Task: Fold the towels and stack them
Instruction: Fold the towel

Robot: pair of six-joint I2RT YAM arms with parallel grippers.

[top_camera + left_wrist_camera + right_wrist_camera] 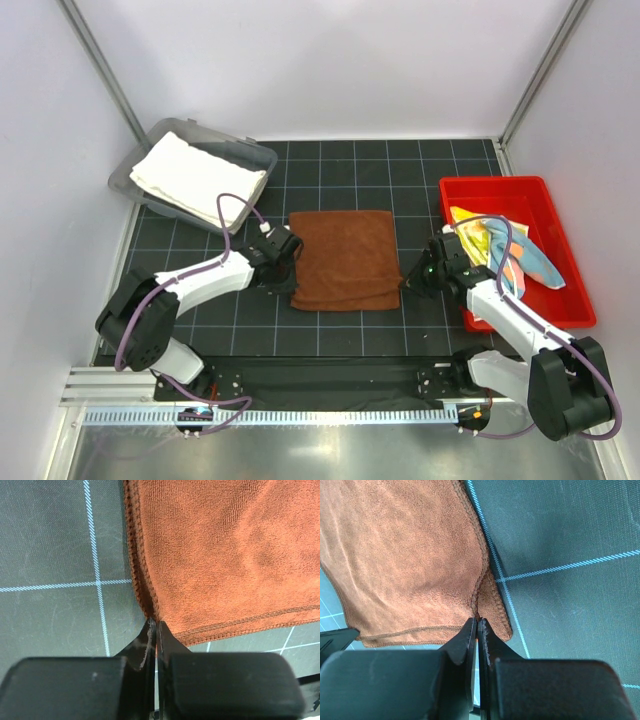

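A grey bin (203, 130) at the table's (420, 170) far left holds the folded cream-white towel (195, 175). The left gripper (154, 627) is clenched on the hem at the near left corner of the rust-brown towel (347, 258), which lies flat mid-table. The right gripper (477, 622) pinches a small raised fold at that towel's near right corner. At the far right, a red bin (500, 186) contains the yellow towel (470, 235) and the light-blue towel (540, 262), both crumpled.
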